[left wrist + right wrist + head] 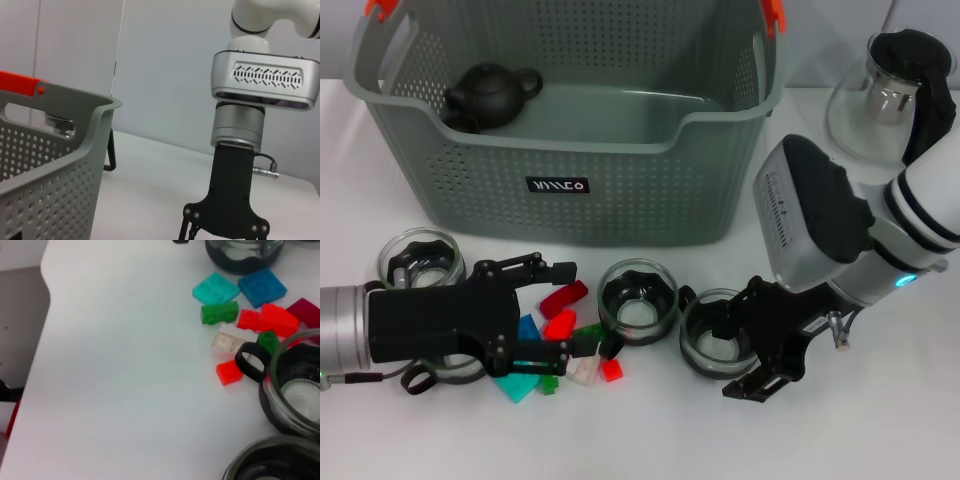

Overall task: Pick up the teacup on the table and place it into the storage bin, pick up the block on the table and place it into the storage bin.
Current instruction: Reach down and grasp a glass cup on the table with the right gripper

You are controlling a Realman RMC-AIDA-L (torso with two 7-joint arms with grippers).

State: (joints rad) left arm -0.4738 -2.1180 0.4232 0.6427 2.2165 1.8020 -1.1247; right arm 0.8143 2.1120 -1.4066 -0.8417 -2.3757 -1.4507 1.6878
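Below the open, empty left tool's (552, 310) fingers, the red block (560, 324); right tool (760, 340) open around a teacup (712, 333).

Bright, even overhead light washes the white table (650, 440) nearly featureless, with only soft, faint shadows under the storage bin (570, 150) and the arms. Small glints sit on the glass teapot (880, 100) and the glass cups (638, 298). In the right wrist view the nearest cup rim (270, 460) is blurred.
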